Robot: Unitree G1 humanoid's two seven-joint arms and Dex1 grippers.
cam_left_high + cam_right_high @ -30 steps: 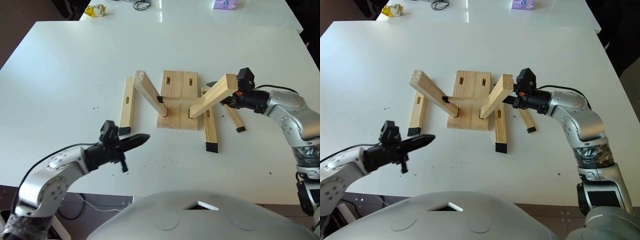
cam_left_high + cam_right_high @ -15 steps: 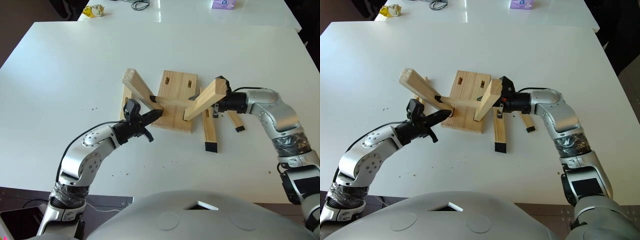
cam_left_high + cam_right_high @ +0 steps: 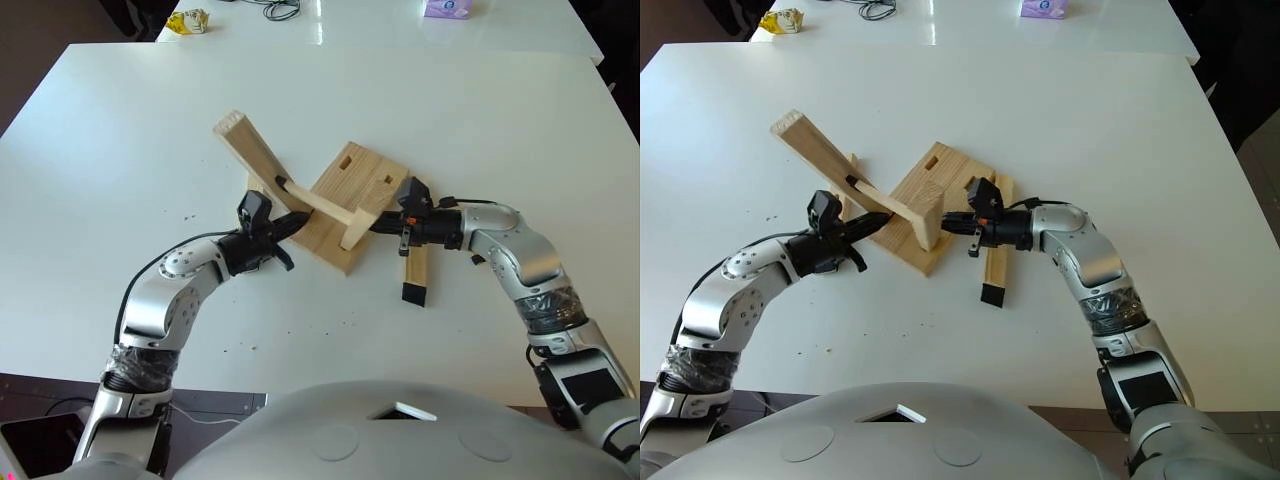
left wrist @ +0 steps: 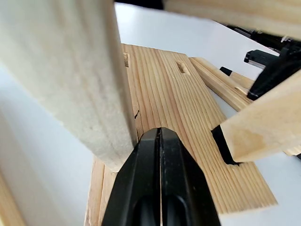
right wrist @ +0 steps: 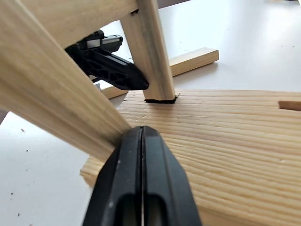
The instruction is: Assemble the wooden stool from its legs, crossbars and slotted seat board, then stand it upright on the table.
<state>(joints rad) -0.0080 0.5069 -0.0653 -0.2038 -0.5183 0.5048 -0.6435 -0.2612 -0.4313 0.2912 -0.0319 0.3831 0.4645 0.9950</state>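
Near→far: loose leg (image 3: 416,270) lies flat on table (image 3: 480,110), not yet fitted. L gripper (image 4: 159,136): fingers pressed together, nothing held, tip at base of L leg (image 3: 250,150). R gripper (image 5: 141,134): same, closed on nothing, tip against R leg (image 3: 353,232) where it meets seat (image 3: 360,180). Seat lies flat, skewed to table edge. Both legs, joined by crossbar (image 3: 320,200), stand tilted on seat, dark ends down. Step, imo: turning seat, 1st leg pair already in its slots; can't tell if ends are fully in. Next needs: both tips nudging legs to keep turning seat on table.
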